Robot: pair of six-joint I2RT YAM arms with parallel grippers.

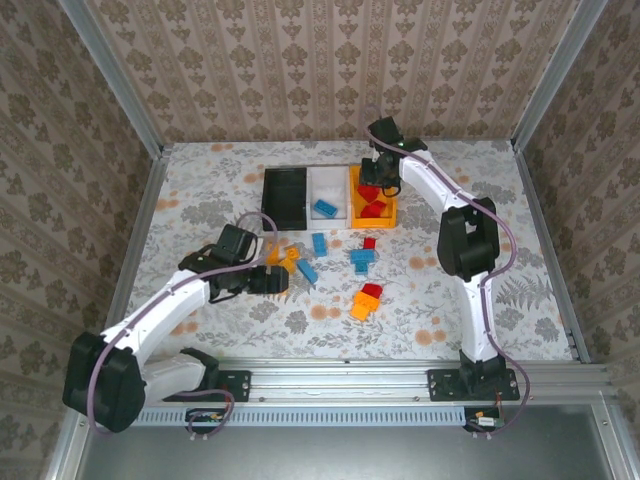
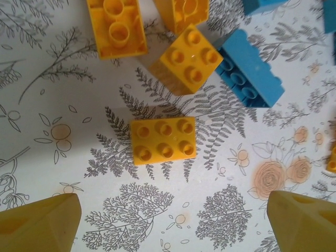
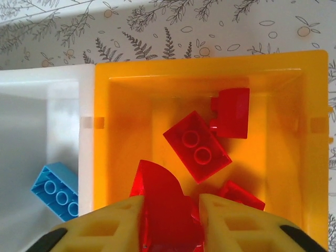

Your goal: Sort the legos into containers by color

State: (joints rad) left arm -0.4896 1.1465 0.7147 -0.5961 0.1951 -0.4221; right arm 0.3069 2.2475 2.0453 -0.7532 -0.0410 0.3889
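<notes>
Yellow plastic fingers [image 2: 42,220] of the left gripper [image 2: 173,226] stand wide apart and empty, low over the floral-print table cover [image 2: 63,157]. A flat orange-yellow six-stud plastic brick [image 2: 163,140] lies studs-up just ahead of them, centred between their lines, which looks like a line-up for a straight pinch. Farther from the fingertips sit more orange-yellow bricks [image 2: 189,60] with a blue rectangular brick [image 2: 249,68] right beside one of them, so the nearest piece seems the cleanest pick. To this gripper's right in the top view, loose mixed-colour bricks [image 1: 361,260] lie scattered. Past them stand the joined black plastic bin [image 1: 284,196], white plastic bin [image 3: 47,105] and orange plastic bin [image 3: 205,68]. The right gripper [image 3: 168,228] hangs over the orange bin, jaws opening around a translucent red curved plastic piece [image 3: 160,202]. Red bricks [image 3: 198,146] lie below and ahead of it, and a light-blue brick [image 3: 55,190] lies to its left in the white bin. I judge the red piece is being released there among its own colour.
</notes>
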